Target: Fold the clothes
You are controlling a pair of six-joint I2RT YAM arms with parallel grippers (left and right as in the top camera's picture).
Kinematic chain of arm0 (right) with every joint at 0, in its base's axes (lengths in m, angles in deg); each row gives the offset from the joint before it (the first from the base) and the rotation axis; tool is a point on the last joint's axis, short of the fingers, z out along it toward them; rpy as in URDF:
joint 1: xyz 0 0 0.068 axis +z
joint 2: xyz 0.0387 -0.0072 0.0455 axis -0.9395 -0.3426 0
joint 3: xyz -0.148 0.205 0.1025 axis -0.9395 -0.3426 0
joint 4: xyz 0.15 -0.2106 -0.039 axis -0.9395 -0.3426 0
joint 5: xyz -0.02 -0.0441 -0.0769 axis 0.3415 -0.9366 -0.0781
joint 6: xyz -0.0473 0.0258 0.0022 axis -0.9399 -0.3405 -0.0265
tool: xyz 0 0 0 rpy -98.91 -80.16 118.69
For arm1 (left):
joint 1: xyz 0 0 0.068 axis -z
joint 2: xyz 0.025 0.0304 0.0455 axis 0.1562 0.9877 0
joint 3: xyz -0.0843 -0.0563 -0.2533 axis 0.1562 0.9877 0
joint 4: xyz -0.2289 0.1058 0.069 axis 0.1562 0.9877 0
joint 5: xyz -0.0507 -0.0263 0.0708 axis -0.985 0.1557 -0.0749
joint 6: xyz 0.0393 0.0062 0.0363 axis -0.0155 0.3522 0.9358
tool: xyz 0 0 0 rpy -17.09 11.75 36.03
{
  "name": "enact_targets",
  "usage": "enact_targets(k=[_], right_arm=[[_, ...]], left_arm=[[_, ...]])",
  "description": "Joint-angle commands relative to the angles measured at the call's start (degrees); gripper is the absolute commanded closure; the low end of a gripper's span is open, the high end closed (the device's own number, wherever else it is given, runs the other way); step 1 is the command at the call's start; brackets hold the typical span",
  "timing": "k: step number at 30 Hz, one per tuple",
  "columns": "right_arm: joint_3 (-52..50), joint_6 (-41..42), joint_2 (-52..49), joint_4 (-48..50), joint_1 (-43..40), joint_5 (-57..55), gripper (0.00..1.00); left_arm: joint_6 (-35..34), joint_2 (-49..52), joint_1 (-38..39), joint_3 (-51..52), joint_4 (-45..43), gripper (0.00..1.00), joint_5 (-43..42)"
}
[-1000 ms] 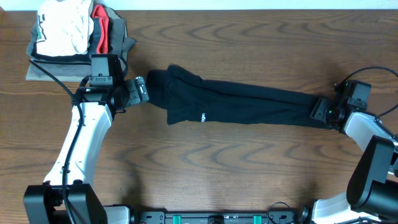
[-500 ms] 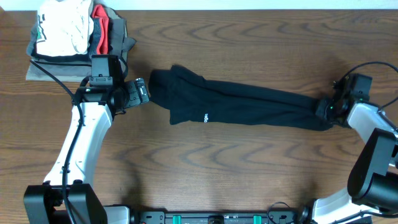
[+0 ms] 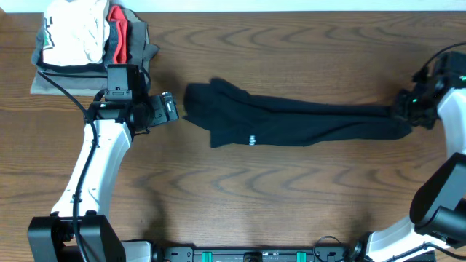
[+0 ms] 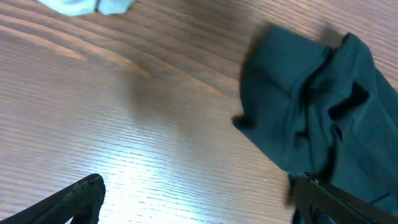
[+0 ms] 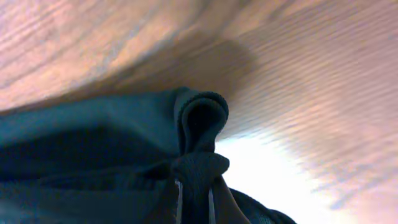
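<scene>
Item: black T-shirt (image 3: pixel 291 122), soft fabric, small white logo (image 3: pixel 251 138) showing.
Shape: bunched into a long, narrow, creased band, wider at its left end.
Place: lies across the bench (image 3: pixel 291 196), left to right.
Right end: gathered and pinched in the right claw (image 3: pixel 403 110).

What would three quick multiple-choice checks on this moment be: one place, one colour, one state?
1. Where is the heap of white, red and grey garments?
A. Far corner of the wooden table, on the left arm's side
B. Table centre
C. Under the right arm

2. What colour is the small logo on the stretched-out black soft-fabric T-shirt?
A. Red
B. Yellow
C. White

3. What is the left gripper doing?
A. Shut on the shirt
B. Open, clear of the shirt
C. Shut on the heap

Key:
1 A, the overhead view shows it at the top-left corner.
2 C, it is a white mark on black cloth.
3 B, the left wrist view shows the fingers spread over bare wood, with the shirt's end apart from them.
</scene>
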Motion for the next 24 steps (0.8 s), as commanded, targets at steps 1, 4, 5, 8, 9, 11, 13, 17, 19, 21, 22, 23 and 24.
enact_targets(k=[1, 4, 5, 8, 9, 11, 13, 17, 19, 21, 22, 23, 24], right_arm=[[2.25, -2.78, -0.13, -1.4, -2.78, -0.39, 0.98], [2.73, -2.78, -0.13, -1.62, -3.74, -0.39, 0.98], [2.89, -2.78, -0.13, -1.64, -3.72, -0.37, 0.98], [3.76, -2.82, -0.13, -2.23, -2.64, 0.57, 0.98], [4.07, -2.89, -0.11, -2.54, -1.99, 1.2, 0.98], [4.52, -3.23, -0.11, -3.21, -0.15, 3.04, 0.98], [4.55, -3.19, -0.09, -3.56, 1.99, 4.79, 0.98], [4.52, -0.28, -0.11, -3.69, 8.52, 5.86, 0.98], [4.52, 0.83, -0.11, -3.37, 12.41, 5.81, 0.98], [4.52, 2.05, -0.13, -3.13, 15.63, 5.68, 0.98], [4.52, 2.89, -0.13, -2.99, 17.49, 5.53, 0.98], [4.52, 3.65, -0.13, -2.73, 19.26, 5.29, 0.97], [4.52, 4.39, -0.13, -2.34, 20.85, 4.98, 0.97]], left_arm=[[0.72, -1.07, 0.09, -0.98, 0.15, 0.02, -2.12], [0.74, -1.07, 0.44, -0.98, 0.17, 0.02, -2.49], [0.74, -1.07, 0.57, -0.98, 0.15, 0.02, -2.97], [0.74, -1.07, 0.57, -0.98, -0.26, 0.02, -3.61], [0.74, -1.07, 0.57, -0.98, -0.42, 0.02, -3.58], [0.74, -1.07, 0.57, -0.98, -0.72, 0.02, -3.58], [0.74, -1.07, 0.57, -0.98, -1.07, 0.02, -3.58], [0.72, -1.07, 0.57, -0.98, -1.36, 0.02, -3.58], [0.74, -1.07, 0.57, -0.98, -1.53, 0.02, -3.58], [0.74, -1.07, 0.57, -0.98, -1.64, 0.02, -3.58], [0.74, -1.07, 0.57, -0.98, -1.75, 0.02, -3.58], [0.74, -1.07, 0.57, -0.98, -1.81, 0.02, -3.58], [0.74, -1.07, 0.57, -0.98, -1.95, 0.02, -3.58]])
